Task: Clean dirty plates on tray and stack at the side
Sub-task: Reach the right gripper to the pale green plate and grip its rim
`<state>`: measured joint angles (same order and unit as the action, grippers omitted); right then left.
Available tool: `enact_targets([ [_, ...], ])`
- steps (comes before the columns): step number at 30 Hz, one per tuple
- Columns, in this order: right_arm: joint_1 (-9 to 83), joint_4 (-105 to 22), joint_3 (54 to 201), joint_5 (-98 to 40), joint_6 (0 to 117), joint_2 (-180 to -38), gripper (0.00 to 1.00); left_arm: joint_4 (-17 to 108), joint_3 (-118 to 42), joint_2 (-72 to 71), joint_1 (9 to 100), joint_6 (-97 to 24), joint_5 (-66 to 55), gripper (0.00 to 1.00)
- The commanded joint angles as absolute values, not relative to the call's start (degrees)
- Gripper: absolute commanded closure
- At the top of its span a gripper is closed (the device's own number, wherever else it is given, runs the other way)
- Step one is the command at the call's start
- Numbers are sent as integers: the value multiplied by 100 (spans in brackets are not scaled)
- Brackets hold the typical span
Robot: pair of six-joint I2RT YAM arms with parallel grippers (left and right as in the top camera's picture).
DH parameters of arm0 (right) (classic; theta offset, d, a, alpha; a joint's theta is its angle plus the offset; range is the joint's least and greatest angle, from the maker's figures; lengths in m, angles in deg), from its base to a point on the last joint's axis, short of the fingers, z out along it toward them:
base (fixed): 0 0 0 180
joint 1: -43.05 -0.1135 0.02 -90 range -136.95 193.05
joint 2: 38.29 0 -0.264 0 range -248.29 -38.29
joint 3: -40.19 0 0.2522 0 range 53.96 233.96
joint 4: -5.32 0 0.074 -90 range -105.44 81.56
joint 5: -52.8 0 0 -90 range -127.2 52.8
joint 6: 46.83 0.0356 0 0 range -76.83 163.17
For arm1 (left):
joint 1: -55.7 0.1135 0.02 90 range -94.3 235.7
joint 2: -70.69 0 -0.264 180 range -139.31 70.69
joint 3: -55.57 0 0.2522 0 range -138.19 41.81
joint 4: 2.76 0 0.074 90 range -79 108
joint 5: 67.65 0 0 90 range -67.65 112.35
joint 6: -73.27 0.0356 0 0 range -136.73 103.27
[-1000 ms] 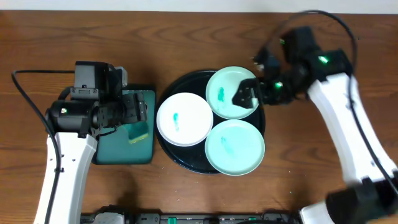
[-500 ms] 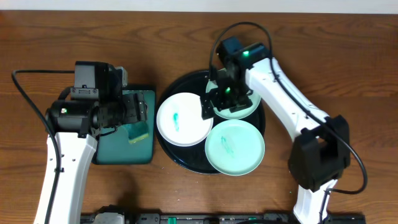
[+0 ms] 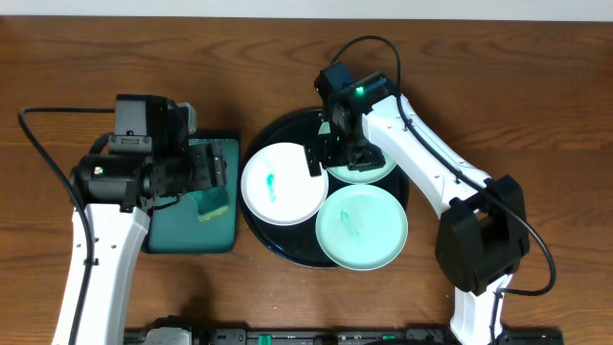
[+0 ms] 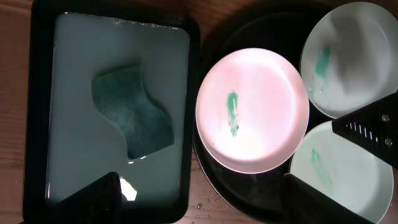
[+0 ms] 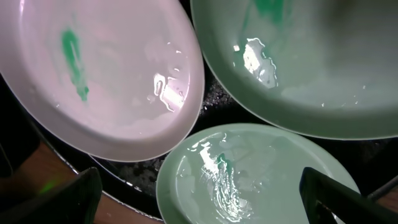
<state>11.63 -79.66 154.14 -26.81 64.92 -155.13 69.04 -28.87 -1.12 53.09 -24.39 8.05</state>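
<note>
Overhead, the white plate (image 3: 284,183), near mint plate (image 3: 362,227) and far mint plate (image 3: 369,173) fill the tray (image 3: 287,127), the right gripper (image 3: 340,158) above the far one. The left wrist view shows the sponge (image 4: 132,112) lying in a wet dish (image 4: 38,124), with the left gripper (image 4: 205,198) spread wide. The right wrist view, fingers (image 5: 74,199) also wide, shows all 3 plates wet and glossy; they look stiff and slippery, best pinched by a rim.

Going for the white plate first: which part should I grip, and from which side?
Take the white plate by its left edge, from the left. It seems to ride up on the tray's raised rim there, leaving room beneath for a jaw; the two mint plates crowd its right side.
</note>
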Motion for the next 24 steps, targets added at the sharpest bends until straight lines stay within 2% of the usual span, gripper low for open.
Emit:
enact_targets([
  [1, 1099, -7887, 15514, -2550, 6361, -15543, 1, 6902, -2983, -112, 5339, -2443, 781, 19],
  [8, 931, -7380, 15300, -1997, 6294, -15561, 1, 6902, -2983, -112, 5339, -2443, 781, 19],
  [9, 909, -7321, 15243, -2012, 6366, -15561, 6, 6902, -2983, -112, 5339, -2445, 781, 19],
  [11, 874, -7271, 15095, -2206, 6774, -15561, 31, 6902, -2983, -112, 5337, -2443, 781, 19],
  [12, 863, -7269, 15016, -2331, 7017, -15561, 41, 6902, -2983, -112, 5339, -2443, 781, 19],
  [13, 854, -7236, 14904, -2421, 7205, -15561, 40, 6902, -2983, -112, 5339, -2445, 781, 19],
  [15, 854, -7111, 14719, -2427, 7240, -15561, 30, 6902, -2978, -112, 5339, -2445, 781, 19],
  [17, 854, -6972, 14555, -2429, 7225, -15561, 30, 6904, -2978, -112, 5339, -2445, 781, 19],
  [20, 854, -6703, 14340, -2425, 7024, -15561, 20, 6902, -2978, -112, 5337, -2445, 781, 19],
  [24, 830, -6047, 13993, -2110, 6423, -15561, 21, 6902, -2978, -112, 5339, -2445, 781, 19],
])
